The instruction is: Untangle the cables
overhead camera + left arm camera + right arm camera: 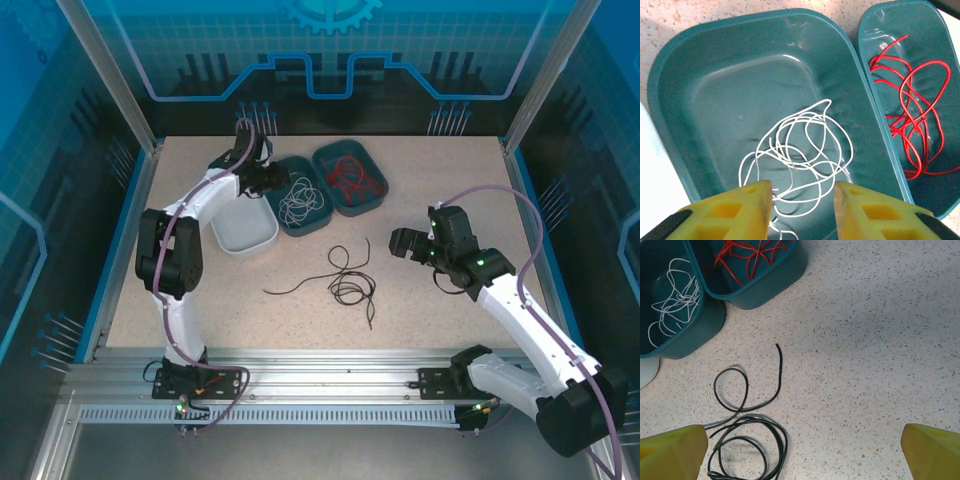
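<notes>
The cables sit in three spots by colour, as I read it from my station: the black cables (pixel 347 282) lie loose on the speckled table (pixel 430 160), looped over one another near its middle. The white cables (pixel 800 155) form a tangle in a teal tray (pixel 675 65), and the red cables (pixel 912 110) are coiled in a second teal tray (pixel 940 30) that touches the first along its long side. My left claw (pixel 802 200) hangs right over the white tangle, above the far left part of that tray, with its yellow fingers (pixel 740 210) parted and a clear gap between them. A few white strands run beneath the gap, but I see none pinched, so I read this claw as apart and holding nothing. My right claw (pixel 803 442) is spread wide over bare table. In its wrist view the black loops lie just beside the finger at the left edge and well apart from the other finger, while one black strand curves up towards the trays. From the top camera that claw sits to the right of the black cables, near them but not touching. A white tray (pixel 245 232) stands just beside the tray of white cables, on the side away from the red ones, under the left arm
</notes>
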